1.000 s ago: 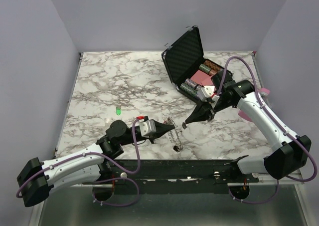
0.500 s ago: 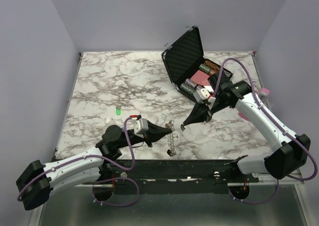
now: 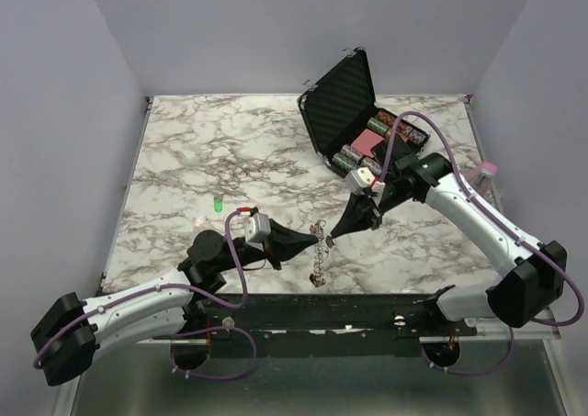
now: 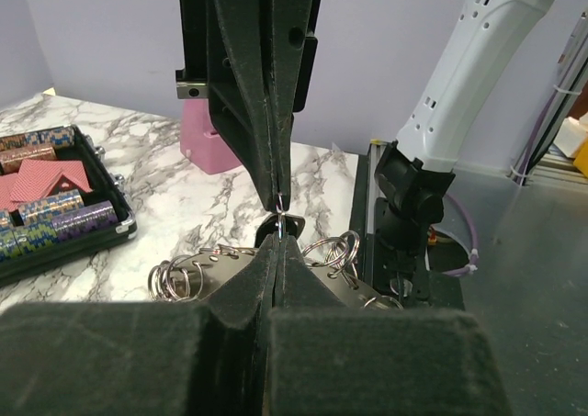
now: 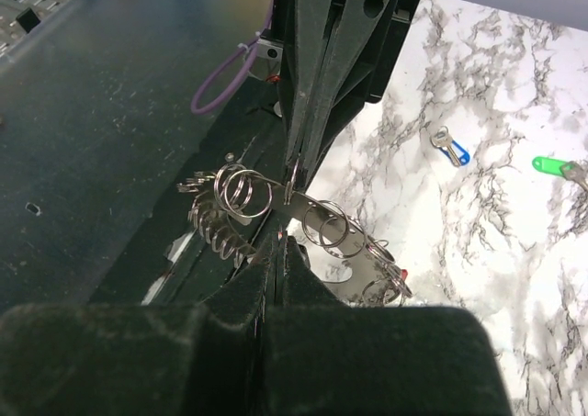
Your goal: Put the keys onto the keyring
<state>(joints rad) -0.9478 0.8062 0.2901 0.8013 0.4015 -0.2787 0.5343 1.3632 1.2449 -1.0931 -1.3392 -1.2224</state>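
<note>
The keyring (image 3: 317, 256) is a silver metal strip (image 5: 317, 216) hung with several split rings (image 4: 175, 278). It hangs just above the table's near edge, and my left gripper (image 3: 315, 241) is shut on one of its rings (image 4: 278, 240). My right gripper (image 3: 333, 238) meets the left one tip to tip. It is shut on a small key, mostly hidden between its pads (image 5: 281, 240). A green-headed key (image 3: 218, 205) lies on the marble to the left. In the right wrist view a blue-headed key (image 5: 448, 147) lies near the green-headed key (image 5: 551, 165).
An open black case (image 3: 340, 95) holding chip stacks and a red card box stands at the back right. A pink object (image 3: 487, 170) sits at the table's right edge. The table's near edge and black frame rail (image 3: 367, 306) run just below the keyring.
My right gripper has come down and to the left until its tip meets the left gripper's. The left gripper turned slightly with the keyring.
</note>
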